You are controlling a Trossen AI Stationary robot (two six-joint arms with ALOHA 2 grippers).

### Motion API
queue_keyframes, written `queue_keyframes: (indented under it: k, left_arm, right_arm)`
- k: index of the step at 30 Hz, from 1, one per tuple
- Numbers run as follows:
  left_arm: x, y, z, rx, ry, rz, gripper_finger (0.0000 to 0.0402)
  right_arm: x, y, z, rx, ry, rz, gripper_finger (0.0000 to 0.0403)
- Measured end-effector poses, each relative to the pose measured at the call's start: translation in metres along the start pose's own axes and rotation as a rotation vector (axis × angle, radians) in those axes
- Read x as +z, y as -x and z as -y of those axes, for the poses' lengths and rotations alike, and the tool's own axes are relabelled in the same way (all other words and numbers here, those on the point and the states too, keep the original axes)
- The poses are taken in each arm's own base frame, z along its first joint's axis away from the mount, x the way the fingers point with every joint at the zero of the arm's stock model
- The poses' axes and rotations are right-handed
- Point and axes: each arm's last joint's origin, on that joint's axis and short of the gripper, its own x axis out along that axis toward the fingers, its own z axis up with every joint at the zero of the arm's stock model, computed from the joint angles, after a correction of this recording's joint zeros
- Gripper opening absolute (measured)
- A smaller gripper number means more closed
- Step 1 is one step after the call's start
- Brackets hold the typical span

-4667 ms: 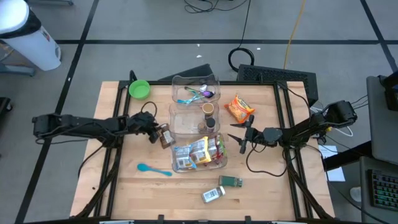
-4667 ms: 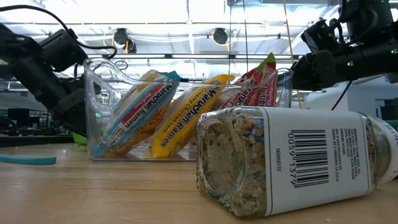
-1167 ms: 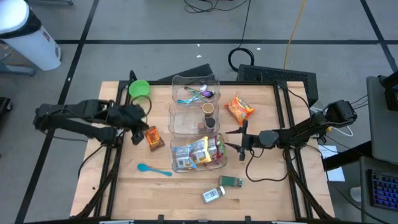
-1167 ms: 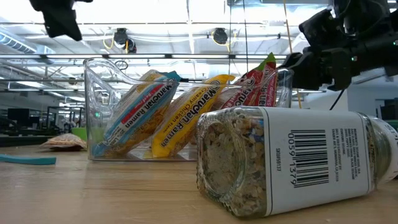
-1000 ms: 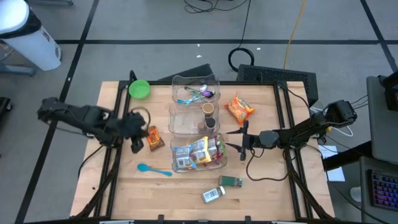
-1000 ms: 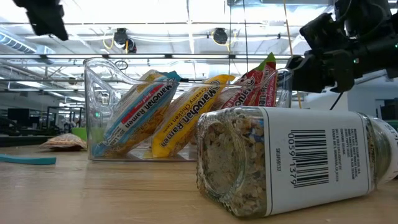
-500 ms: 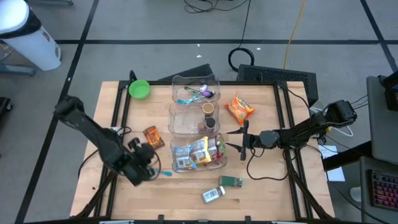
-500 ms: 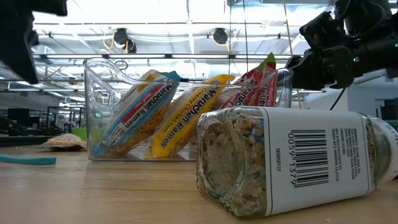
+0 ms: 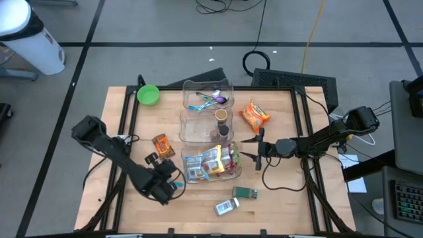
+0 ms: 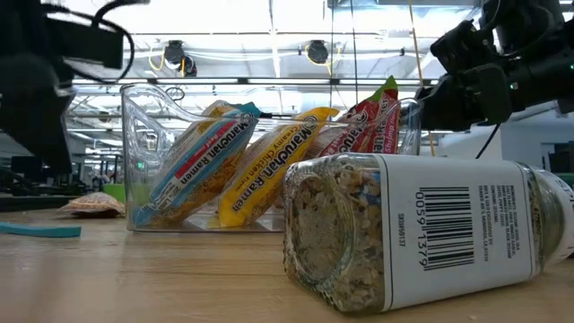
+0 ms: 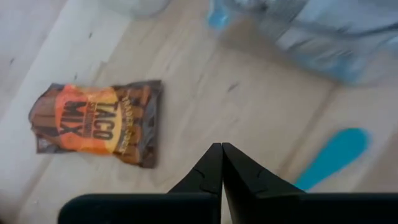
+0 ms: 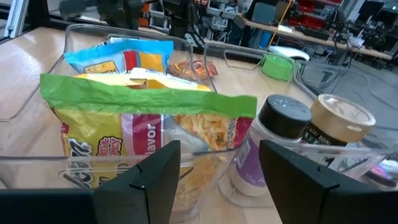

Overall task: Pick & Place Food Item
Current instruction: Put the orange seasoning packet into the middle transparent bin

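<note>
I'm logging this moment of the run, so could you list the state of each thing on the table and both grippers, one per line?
Left gripper: shut, empty, above the table near the blue spoon.
Right gripper: open, empty, beside the ramen bin.
Taco mix packet: lying flat on the table, free.
Ramen packs: standing in the bin.
Spice jar: on its side.
Green bowl: upright.
</note>
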Motion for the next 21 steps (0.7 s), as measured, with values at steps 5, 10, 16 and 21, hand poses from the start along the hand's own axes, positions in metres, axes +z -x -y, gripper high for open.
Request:
queue_keyframes:
  k: [5, 10, 16, 21]
  left_arm:
    - [-0.003, -0.01, -0.003, 0.092, -0.035, -0.082, 0.0016]
    - [-0.004, -0.01, -0.004, 0.104, -0.065, -0.087, 0.0004]
    - [-0.001, -0.011, -0.005, 0.107, -0.086, -0.093, 0.0034]
    - [0.003, -0.014, -0.007, 0.104, -0.076, -0.133, 0.0088]
  right_arm:
    - [-0.004, 0.0, 0.0, 0.004, -0.013, -0.035, 0.0212]
    - [-0.004, 0.0, 0.0, 0.004, -0.011, -0.04, 0.0212]
    - [-0.004, 0.0, 0.0, 0.004, -0.01, -0.04, 0.0212]
    - [-0.004, 0.0, 0.0, 0.003, -0.008, -0.04, 0.0212]
